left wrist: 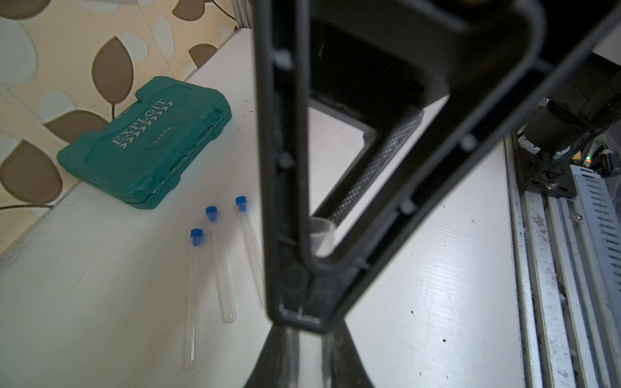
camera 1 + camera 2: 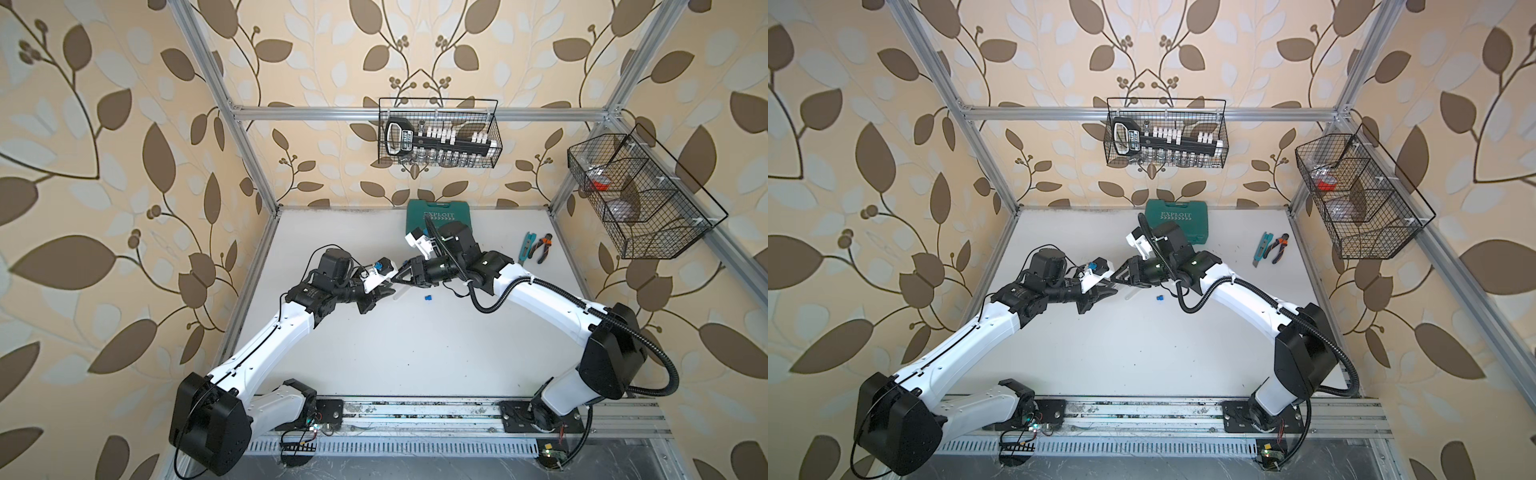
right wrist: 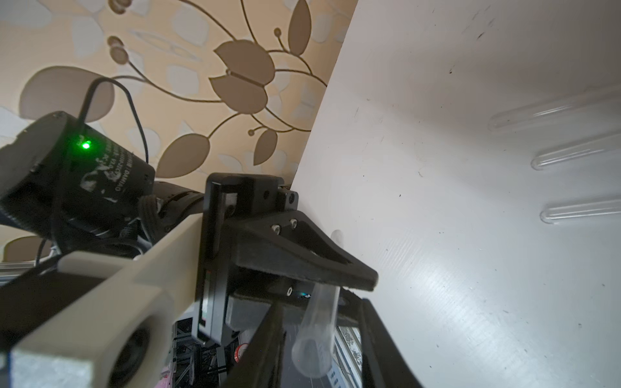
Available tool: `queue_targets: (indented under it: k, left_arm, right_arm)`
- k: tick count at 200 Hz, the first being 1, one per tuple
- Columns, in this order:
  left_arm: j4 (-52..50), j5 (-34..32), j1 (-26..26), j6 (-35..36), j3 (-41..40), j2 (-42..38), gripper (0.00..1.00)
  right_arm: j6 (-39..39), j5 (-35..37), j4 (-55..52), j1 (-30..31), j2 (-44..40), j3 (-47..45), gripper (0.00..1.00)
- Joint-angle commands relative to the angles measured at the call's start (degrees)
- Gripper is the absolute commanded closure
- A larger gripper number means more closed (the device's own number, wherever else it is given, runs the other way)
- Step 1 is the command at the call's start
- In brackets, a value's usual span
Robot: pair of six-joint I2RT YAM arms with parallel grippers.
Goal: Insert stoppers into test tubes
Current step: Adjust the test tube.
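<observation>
At mid-surface [image 2: 415,353], the left hand [image 2: 384,294] is clamping the unplugged test tube [image 3: 317,315] tight, open mouth pointing at the right hand [image 2: 402,279]. The right hand is sitting partly open, jaws straddling that mouth, carrying nothing. The last stopper [image 2: 427,297] is lying loose just beside them. The three test tubes [image 1: 221,275] by the green case [image 1: 144,144] are lying plugged. Reading this as a handover pending: the right hand is needing to close on the tube's mouth end before the left hand lets go.

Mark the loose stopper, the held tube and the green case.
loose stopper [image 2: 427,297]: in a top view, blue body.
held tube [image 3: 317,322]: right wrist view, clear wall.
green case [image 1: 144,144]: left wrist view, middle of lid.
</observation>
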Motion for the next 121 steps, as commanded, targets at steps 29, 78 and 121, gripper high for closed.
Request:
queue_targets:
  k: [29,78,121]
  left_arm:
    - [-1.02,-0.65,-0.97,2.71,3.26,0.47,0.98]
    - [-1.34,-1.88,-1.36,3.14,3.55,0.89,0.98]
    - [-2.34,-2.89,-1.71,3.51,3.99,1.26,0.97]
  right_arm:
    - [0.19,-0.44,-1.60,0.79,1.87,2.74,0.72]
    - [-0.14,-0.53,-2.36,1.31,2.95,3.42,0.77]
    - [-0.15,-0.60,-2.50,1.40,3.39,3.59,0.88]
